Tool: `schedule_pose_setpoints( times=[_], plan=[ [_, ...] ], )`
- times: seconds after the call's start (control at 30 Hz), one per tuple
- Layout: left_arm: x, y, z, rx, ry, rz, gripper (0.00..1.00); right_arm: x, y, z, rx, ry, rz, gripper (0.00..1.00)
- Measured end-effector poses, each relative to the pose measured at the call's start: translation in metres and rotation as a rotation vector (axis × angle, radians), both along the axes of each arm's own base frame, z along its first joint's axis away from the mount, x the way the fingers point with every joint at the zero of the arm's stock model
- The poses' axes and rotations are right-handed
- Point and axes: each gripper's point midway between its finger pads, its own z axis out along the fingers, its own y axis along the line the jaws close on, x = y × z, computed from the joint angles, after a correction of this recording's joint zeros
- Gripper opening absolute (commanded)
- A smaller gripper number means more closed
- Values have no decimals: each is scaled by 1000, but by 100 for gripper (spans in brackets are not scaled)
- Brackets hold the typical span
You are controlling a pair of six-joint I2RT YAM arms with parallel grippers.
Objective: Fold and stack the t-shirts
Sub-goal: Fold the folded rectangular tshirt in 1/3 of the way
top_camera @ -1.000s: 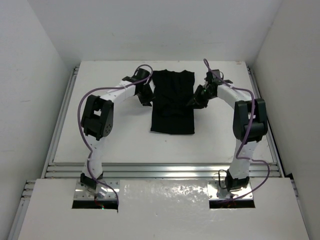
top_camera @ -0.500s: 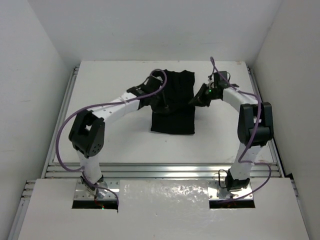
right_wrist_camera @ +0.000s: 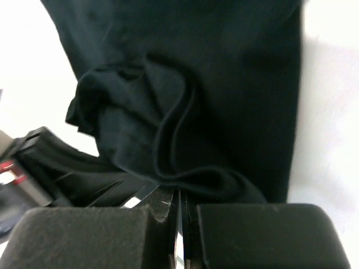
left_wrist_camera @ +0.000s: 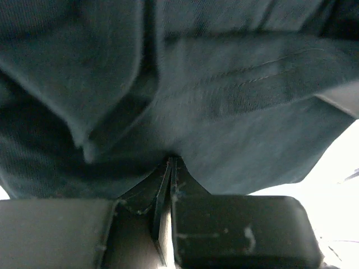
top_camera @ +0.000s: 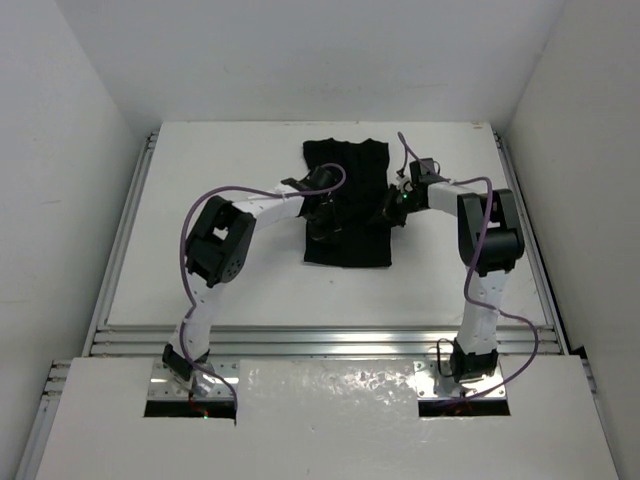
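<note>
One t-shirt (top_camera: pixel 348 240) was counted. Two arms were seen: left arm (top_camera: pixel 215 250) and right arm (top_camera: pixel 487 235). Two grippers were counted, one per arm: left gripper (left_wrist_camera: pixel 170 166) and right gripper (right_wrist_camera: pixel 179 194). Two purple cables (top_camera: pixel 232 190) were noted, one on each arm. One table (top_camera: pixel 230 295) was logged.

- You get bright, even overhead light in the top view, and the white table (top_camera: pixel 440 270) and walls (top_camera: pixel 80 150) read cleanly with only faint, soft shadows.
- Glare sits on the shiny strip (top_camera: pixel 330 385) at the near edge.
- The black t-shirt (top_camera: pixel 350 240) swallows nearly all fold detail there.
- Your left wrist view is dim and softly blurred, with a patch at the lower right blown out white.
- In the right wrist view, the near fingers (right_wrist_camera: pixel 258 235) are out of focus and the table is overexposed.
</note>
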Motion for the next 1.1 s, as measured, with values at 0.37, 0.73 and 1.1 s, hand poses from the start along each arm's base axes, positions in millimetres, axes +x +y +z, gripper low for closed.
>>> schedule_pose_setpoints(
  times=[0.37,0.73,1.1],
  plan=[
    [63,19,17,-25,-81,113,0,34,12,-20,55,29,63,0],
    [103,52,3,30,-119,224,0,36,18,-21,113,43,80,0],
    [160,99,5,49,-174,392,0,29,22,-13,137,45,135,18]
  ],
)
